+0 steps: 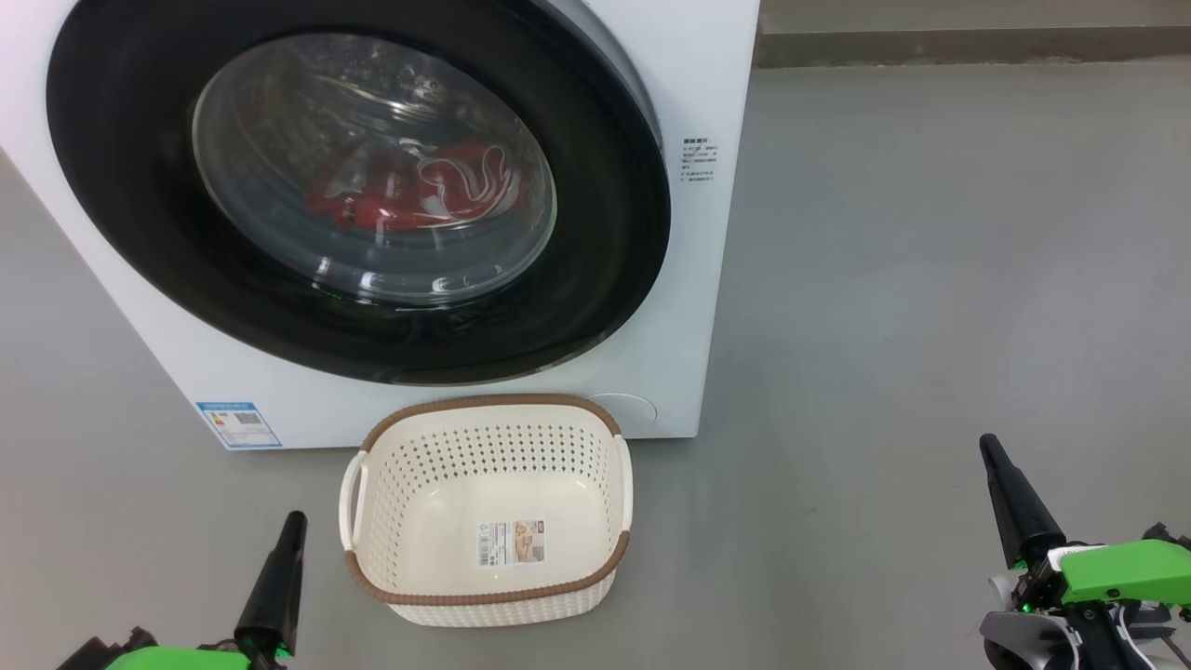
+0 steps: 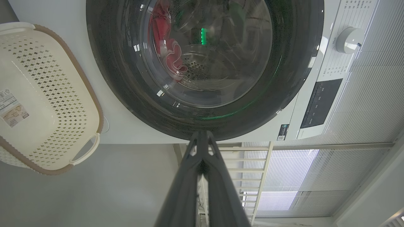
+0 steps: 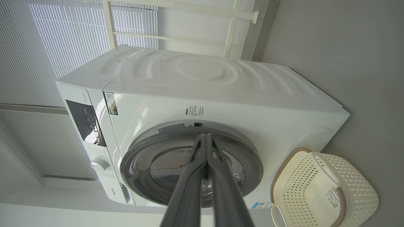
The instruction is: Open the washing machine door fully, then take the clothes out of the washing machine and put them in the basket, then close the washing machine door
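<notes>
Progress nil. Round black-rimmed glass washing machine door (image 1: 358, 191), upper left, looks slightly ajar; red white-striped clothes (image 1: 409, 191) behind it. Cream perforated plastic basket (image 1: 488, 405), lower centre, empty. Left claw (image 2: 202, 134), right claw (image 3: 206, 135) pinched closed, empty. All steps remain.

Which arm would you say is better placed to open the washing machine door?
Probably the left: the left gripper sits directly before the washing machine door, while the right gripper hangs past the right edge of the washing machine. Both are shut.
</notes>
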Motion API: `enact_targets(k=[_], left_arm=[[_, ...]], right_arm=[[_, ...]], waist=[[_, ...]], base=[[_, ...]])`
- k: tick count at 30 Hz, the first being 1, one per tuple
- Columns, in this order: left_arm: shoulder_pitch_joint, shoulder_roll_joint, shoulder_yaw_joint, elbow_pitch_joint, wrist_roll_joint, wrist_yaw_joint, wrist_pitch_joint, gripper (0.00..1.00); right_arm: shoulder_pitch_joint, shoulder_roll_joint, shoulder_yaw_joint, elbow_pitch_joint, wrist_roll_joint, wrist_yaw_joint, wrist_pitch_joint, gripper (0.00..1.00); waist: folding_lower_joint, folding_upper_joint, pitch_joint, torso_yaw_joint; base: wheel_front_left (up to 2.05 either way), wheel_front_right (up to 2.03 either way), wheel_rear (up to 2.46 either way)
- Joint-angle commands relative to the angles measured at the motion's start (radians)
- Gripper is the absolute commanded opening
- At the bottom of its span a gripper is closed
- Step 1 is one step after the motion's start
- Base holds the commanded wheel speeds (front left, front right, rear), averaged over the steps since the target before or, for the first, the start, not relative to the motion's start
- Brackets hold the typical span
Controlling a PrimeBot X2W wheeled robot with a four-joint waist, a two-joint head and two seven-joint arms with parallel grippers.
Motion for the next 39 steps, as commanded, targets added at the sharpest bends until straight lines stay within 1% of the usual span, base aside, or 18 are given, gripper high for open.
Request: enact_targets(k=[1,39], left_arm=[[-0.042,0.011,0.036,-0.020,0.012,-0.007,0.008,0.00],[-0.042,0.011,0.036,-0.020,0.013,-0.007,0.008,0.00]], right_arm=[[-0.043,-0.009,0.017,-0.028,-0.009,0.008,0.006,0.00],[-0.043,-0.009,0.016,-0.028,-0.010,0.008,0.007,0.00]], waist=[[0.0000,0.0000,0.000,0.000],[0.0000,0.0000,0.000,0.000]], base=[[0.00,0.00,0.00],[0.00,0.00,0.00]])
